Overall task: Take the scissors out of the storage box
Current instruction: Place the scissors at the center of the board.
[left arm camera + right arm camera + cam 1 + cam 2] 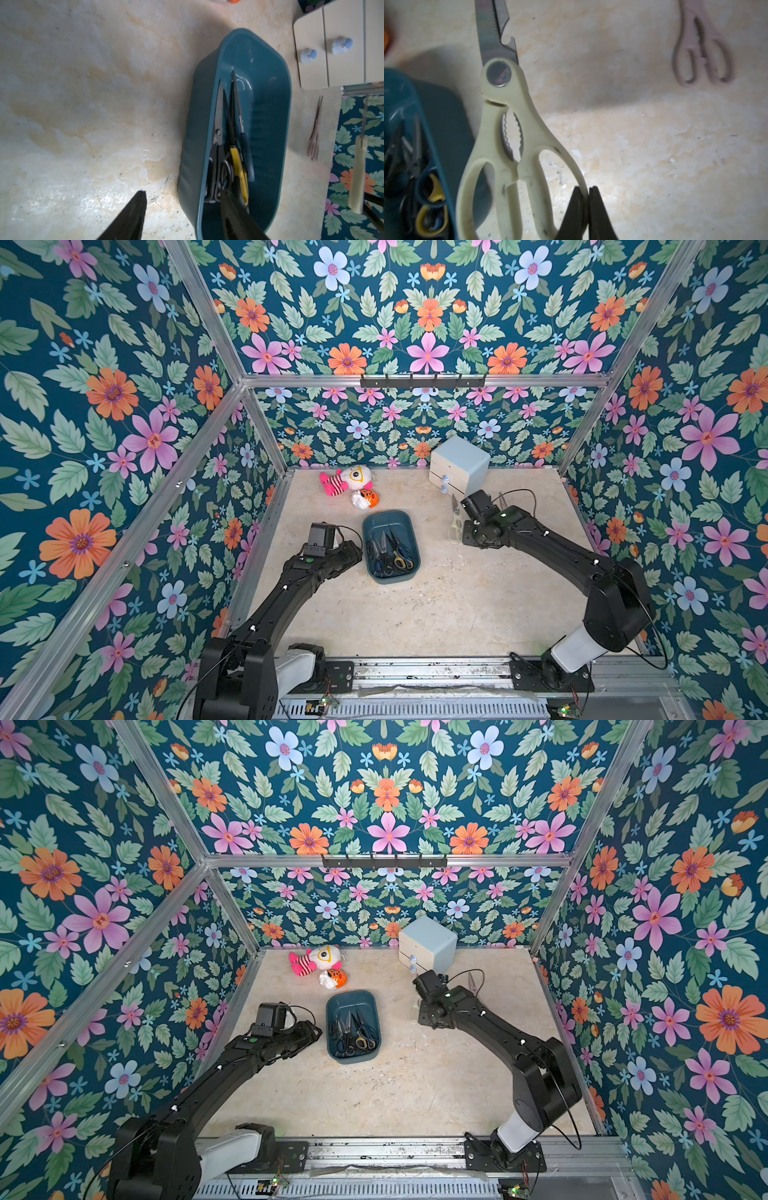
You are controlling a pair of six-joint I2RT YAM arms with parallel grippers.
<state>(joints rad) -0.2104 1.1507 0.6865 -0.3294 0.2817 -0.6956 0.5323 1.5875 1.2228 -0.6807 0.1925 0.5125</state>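
Fingers (133,216) of the left gripper (184,192) are part open with nothing in them. They're just outside the left wall of the storage box (268,116), both up above the bare table (415,614). The box sits flat roughly mid-table, just right of that arm's wrist in both top views.

Inside there's a bunch of scissors (390,553) lying lengthwise with tips toward the back. They're mostly black handles, plus a yellow-black pair (239,166) and a blue-handled one (247,153). They overlap, so I can't count them.

Two plush toys (351,485) sit behind the box, and a pale blue drawer cube (459,464) is at the back, right of centre.

On the right gripper (585,188) the fingers are pressed together, pinching the outer rim of one handle loop of the cream-handled scissors (529,120). That pair is out of the box, between it and the right arm, blades pointing toward the cube. It's lifted off the table.

Furthest right, the pale pink scissors (472,982) lie flat on the table near the cube, apart from the cream pair.
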